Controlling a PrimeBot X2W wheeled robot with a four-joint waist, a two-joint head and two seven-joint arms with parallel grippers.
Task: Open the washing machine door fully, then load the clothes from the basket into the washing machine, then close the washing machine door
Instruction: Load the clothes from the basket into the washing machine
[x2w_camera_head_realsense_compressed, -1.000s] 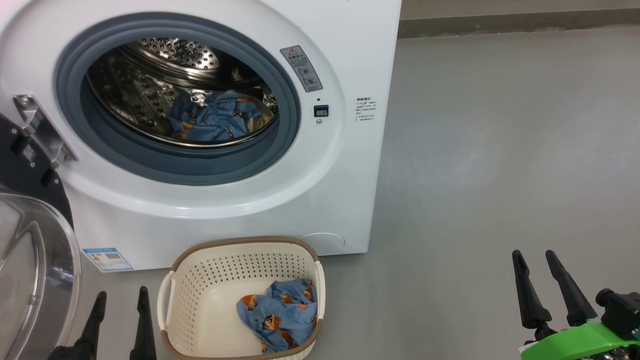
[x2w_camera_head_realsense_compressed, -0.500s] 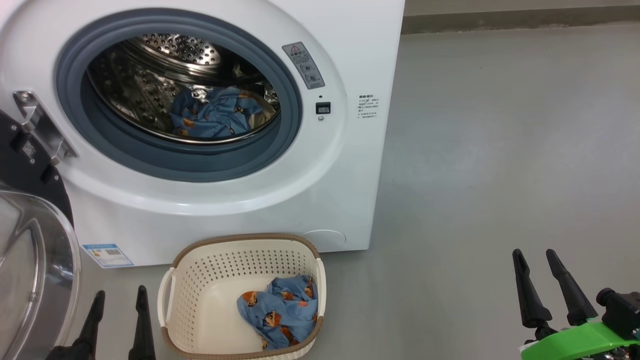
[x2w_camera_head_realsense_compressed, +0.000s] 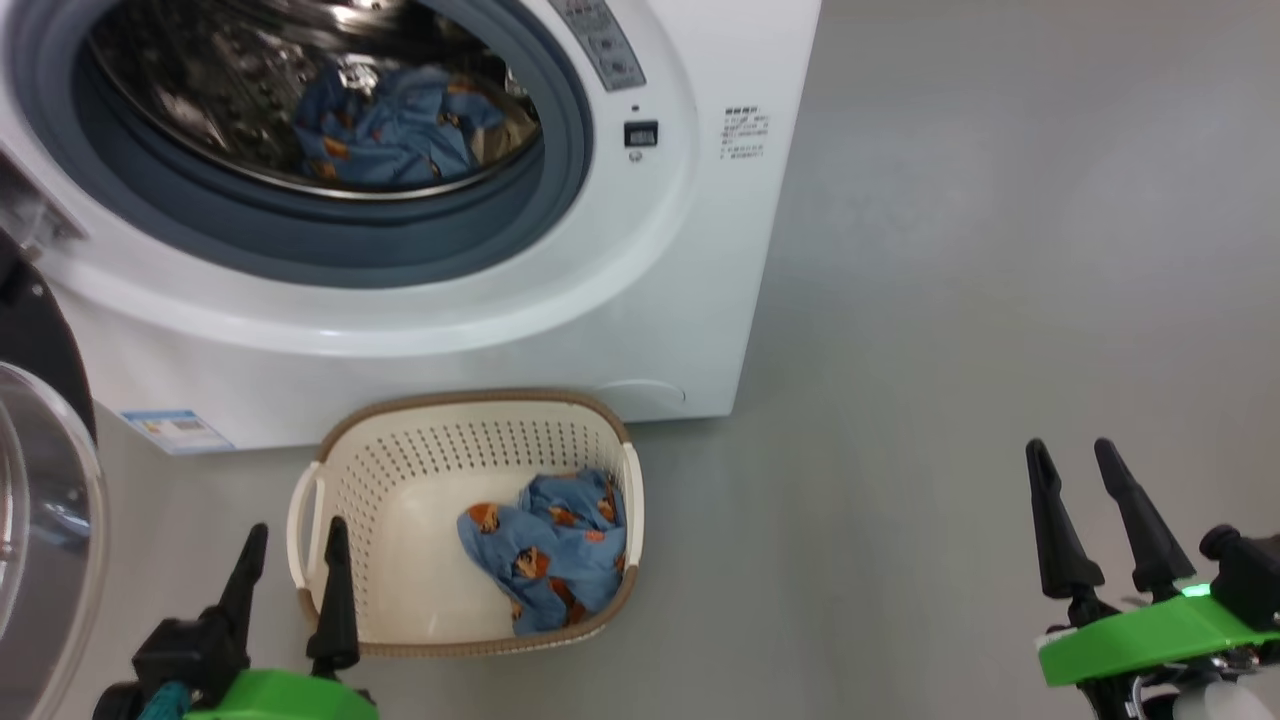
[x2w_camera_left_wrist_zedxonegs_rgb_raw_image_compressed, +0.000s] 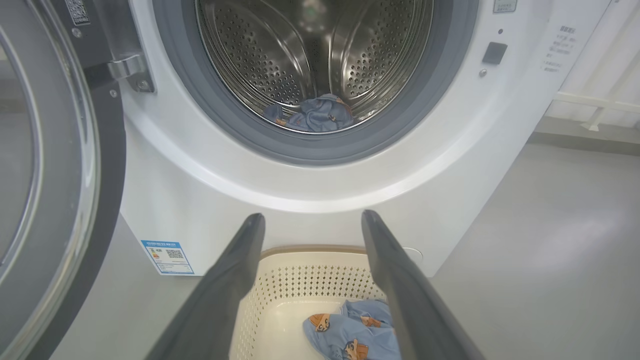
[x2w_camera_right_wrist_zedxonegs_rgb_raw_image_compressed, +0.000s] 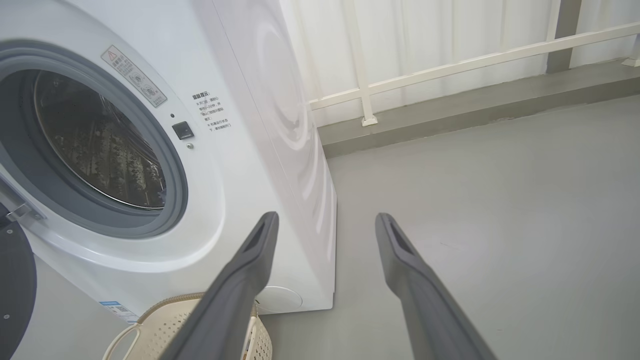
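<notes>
basket (x2w_camera_head_realsense_compressed: 450, 440): perforated cream plastic, brown rim
clothes (x2w_camera_head_realsense_compressed: 545, 550): crumpled blue fabric inside basket
left hand (x2w_camera_head_realsense_compressed: 297, 527): spread, beside basket
right hand (x2w_camera_head_realsense_compressed: 1069, 446): spread

Laundry corner of a utility or balcony-type space, domestic in scale. Evidence: white front-loading washing machine (x2w_camera_head_realsense_compressed: 650, 300) standing directly on a smooth grey floor (x2w_camera_head_realsense_compressed: 1000, 300); cream perforated basket (x2w_camera_head_realsense_compressed: 450, 402) on the floor just before the machine's lower front edge, printed blue clothes (x2w_camera_head_realsense_compressed: 550, 550) inside. At the floor's far edge, a raised grey kerb (x2w_camera_right_wrist_zedxonegs_rgb_raw_image_compressed: 450, 114) carrying a white railing (x2w_camera_right_wrist_zedxonegs_rgb_raw_image_compressed: 357, 60) backed by pale panels.
</notes>
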